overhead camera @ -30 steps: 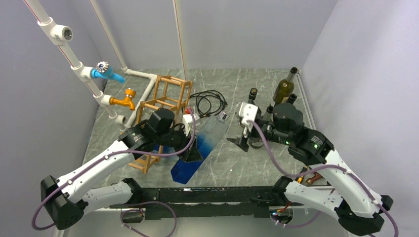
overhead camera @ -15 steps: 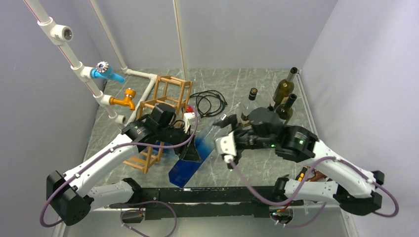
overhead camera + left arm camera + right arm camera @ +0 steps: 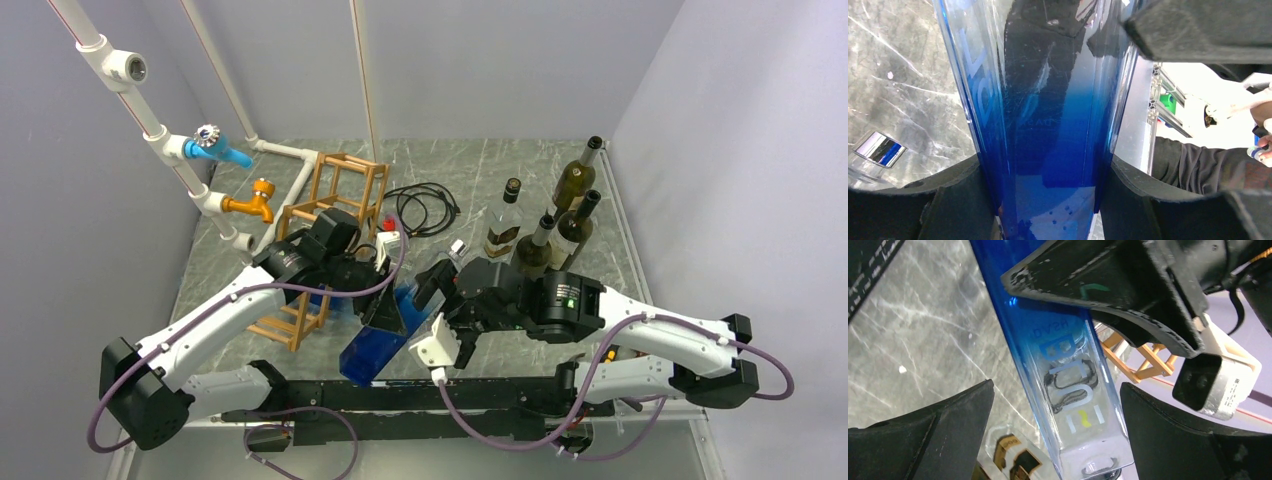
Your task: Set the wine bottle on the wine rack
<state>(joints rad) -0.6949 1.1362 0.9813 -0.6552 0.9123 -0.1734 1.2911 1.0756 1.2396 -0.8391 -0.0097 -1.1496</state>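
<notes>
The wine bottle (image 3: pixel 400 300) is a square glass bottle, deep blue at its base and clear toward its silver cap. It lies slanted in front of the wine rack (image 3: pixel 330 215), an orange-brown stick lattice. My left gripper (image 3: pixel 385 312) is shut on its blue lower body; in the left wrist view the bottle (image 3: pixel 1048 100) fills the gap between the black fingers (image 3: pixel 953 200). My right gripper (image 3: pixel 440 300) is open around the clear upper part. In the right wrist view the bottle (image 3: pixel 1068 380) sits between the spread fingers (image 3: pixel 948 425), apart from both. The rack (image 3: pixel 1148 360) shows behind.
Several dark and clear wine bottles (image 3: pixel 575 180) stand at the back right. A coil of black cable (image 3: pixel 425 205) lies behind the blue bottle. White pipes with a blue tap (image 3: pixel 215 148) and an orange tap (image 3: pixel 255 200) run along the left wall beside the rack.
My right arm has swung from the back right toward the left and near side, and its open gripper now straddles the bottle's clear upper part. The left gripper keeps its hold, barely moved.
</notes>
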